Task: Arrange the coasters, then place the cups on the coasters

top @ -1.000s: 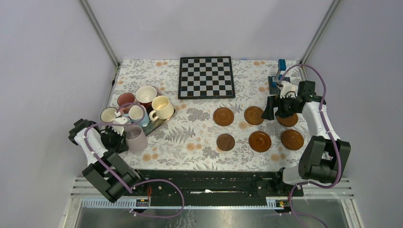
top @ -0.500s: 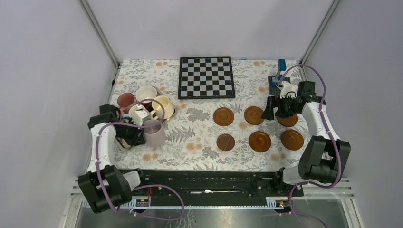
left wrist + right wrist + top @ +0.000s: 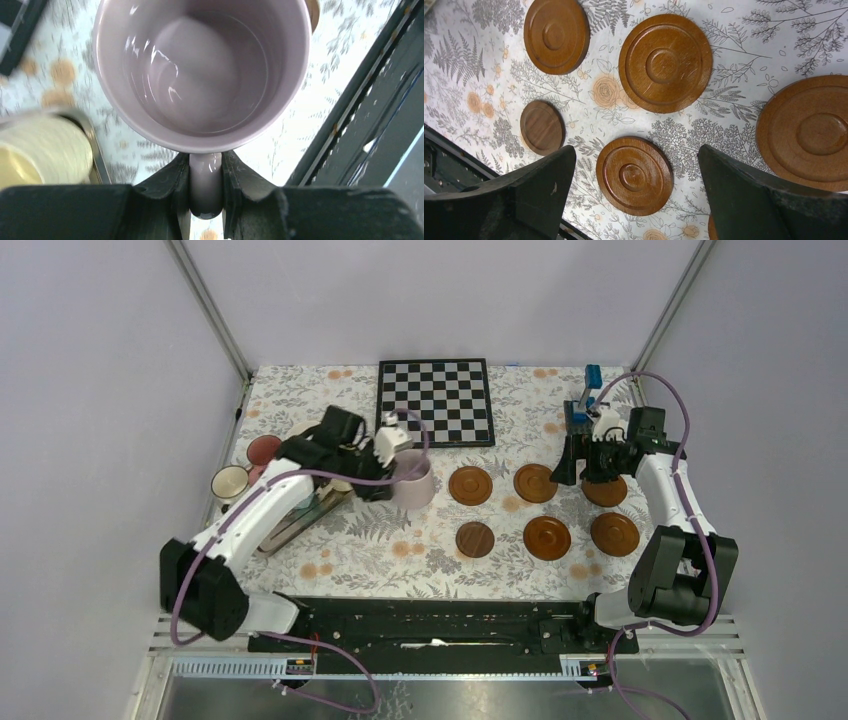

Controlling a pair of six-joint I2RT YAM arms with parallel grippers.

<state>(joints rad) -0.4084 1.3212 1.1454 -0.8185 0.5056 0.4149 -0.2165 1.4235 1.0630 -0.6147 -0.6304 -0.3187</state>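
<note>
Over on the right half of the worktop (image 3: 400,562), the six coasters (image 3: 547,538) sit in two rows of three. None of them touch, and floral cloth shows between them. The near row runs close to the worktop's near edge and the right-hand pair is close to the right edge, so that corner is pretty tight. A wider strip of bare cloth lies between the coasters and the metal tray (image 3: 290,528) on the left. A chessboard (image 3: 434,402) takes the far middle, and a small blue gadget (image 3: 586,400) stands near the far right corner.

The tray hugs the left side, with the left arm (image 3: 262,510) stretched across it and hiding most of it. A white mug with a dark rim (image 3: 230,481) and a pinkish mug (image 3: 263,448) peek out to the arm's left. The left wrist view also catches a cream-yellow mug (image 3: 40,150) inside the tray's rim.

The left jaws are clamped on the handle of the lilac mug (image 3: 200,75). It's mouth up, glossy and empty inside, just left of the far-left coaster (image 3: 470,485) and not on it. It's lifted clear of the cloth. The right jaws are spread wide with nothing in them, above the far-right coaster (image 3: 608,495).

The coasters are reddish-brown wood with turned rings. The near-left coaster (image 3: 475,539) is smaller, darker and plainer.
</note>
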